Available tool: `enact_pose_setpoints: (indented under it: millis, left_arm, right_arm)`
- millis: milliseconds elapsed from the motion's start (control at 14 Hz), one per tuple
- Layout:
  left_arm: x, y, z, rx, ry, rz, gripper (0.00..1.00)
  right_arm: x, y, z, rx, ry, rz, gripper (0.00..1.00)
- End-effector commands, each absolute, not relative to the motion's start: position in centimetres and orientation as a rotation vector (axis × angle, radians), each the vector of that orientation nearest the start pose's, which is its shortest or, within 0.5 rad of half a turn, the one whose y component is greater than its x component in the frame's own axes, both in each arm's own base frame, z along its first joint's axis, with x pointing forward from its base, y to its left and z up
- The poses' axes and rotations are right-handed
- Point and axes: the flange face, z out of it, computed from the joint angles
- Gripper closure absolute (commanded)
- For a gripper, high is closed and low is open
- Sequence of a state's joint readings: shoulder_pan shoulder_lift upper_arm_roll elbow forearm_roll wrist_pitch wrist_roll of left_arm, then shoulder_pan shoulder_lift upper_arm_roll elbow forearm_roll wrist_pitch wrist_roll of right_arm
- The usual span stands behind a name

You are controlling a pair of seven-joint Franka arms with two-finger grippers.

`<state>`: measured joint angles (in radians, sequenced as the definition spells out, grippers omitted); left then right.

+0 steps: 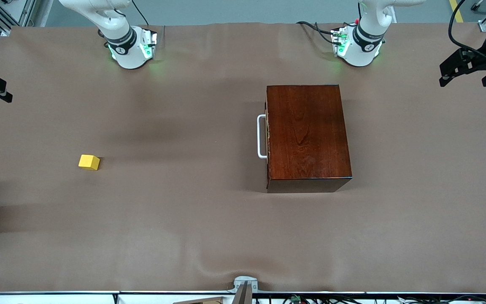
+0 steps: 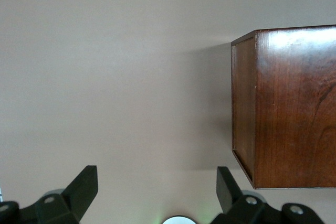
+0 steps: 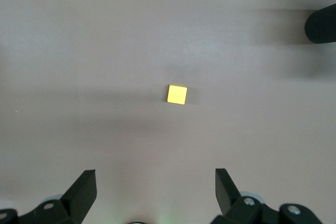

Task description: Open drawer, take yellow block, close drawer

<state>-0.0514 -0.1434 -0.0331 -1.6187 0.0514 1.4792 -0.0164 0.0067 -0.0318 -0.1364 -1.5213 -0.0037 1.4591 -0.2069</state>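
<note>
A brown cloth covers the table (image 1: 209, 236). The dark wooden box (image 1: 306, 135) sits toward the left arm's end, and its drawer (image 1: 268, 137) is shut. The yellow block (image 1: 89, 162) lies out on the cloth near the right arm's end. The right gripper (image 3: 155, 190) hangs over the block, fingers wide and holding nothing. The left gripper (image 2: 157, 190) hangs beside the box, also wide.

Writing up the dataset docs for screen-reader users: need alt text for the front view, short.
A closed dark wooden box, its drawer shut with the white loop handle facing the right arm's end, sits on a brown table. A small yellow block lies alone on the cloth toward the right arm's end. Both arms wait at the table's edges, grippers open and holding nothing.
</note>
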Motion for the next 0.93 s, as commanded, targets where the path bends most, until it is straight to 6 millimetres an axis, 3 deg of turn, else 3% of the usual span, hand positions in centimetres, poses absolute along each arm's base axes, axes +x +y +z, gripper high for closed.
enact_pose_setpoints:
  millis: [0, 860]
  left_arm:
    - [49.71, -3.82, 67.39, -3.101, 0.099, -0.007, 0.0]
    - [49.64, -3.81, 67.46, -3.101, 0.099, -0.007, 0.0]
  right_arm:
    - [52.94, -7.54, 65.78, -3.117, -0.117, 0.045, 0.0]
    - [53.3, -7.81, 65.53, -3.12, -0.107, 0.046, 0.0]
